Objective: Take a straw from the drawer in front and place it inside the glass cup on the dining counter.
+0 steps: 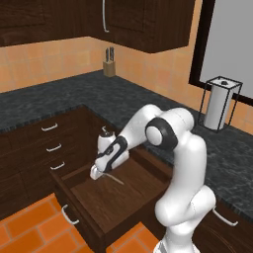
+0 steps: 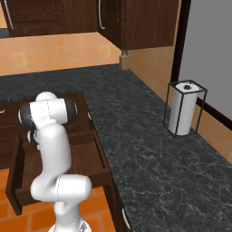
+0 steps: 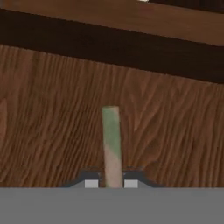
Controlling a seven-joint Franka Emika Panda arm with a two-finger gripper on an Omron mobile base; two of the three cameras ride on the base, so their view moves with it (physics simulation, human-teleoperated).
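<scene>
Deep inside the wide, dark-brown wooden drawer (image 1: 116,197), pulled open below the speckled grey granite countertop (image 1: 84,96), the white arm's two-finger gripper (image 1: 97,173) has its fingertips (image 3: 91,183) clamped on one end of the thin, pale green-and-tan straw (image 3: 112,144), which lies low over the plain wood floor. The pick looks made; lifting it out and carrying it to the cup remain.
</scene>
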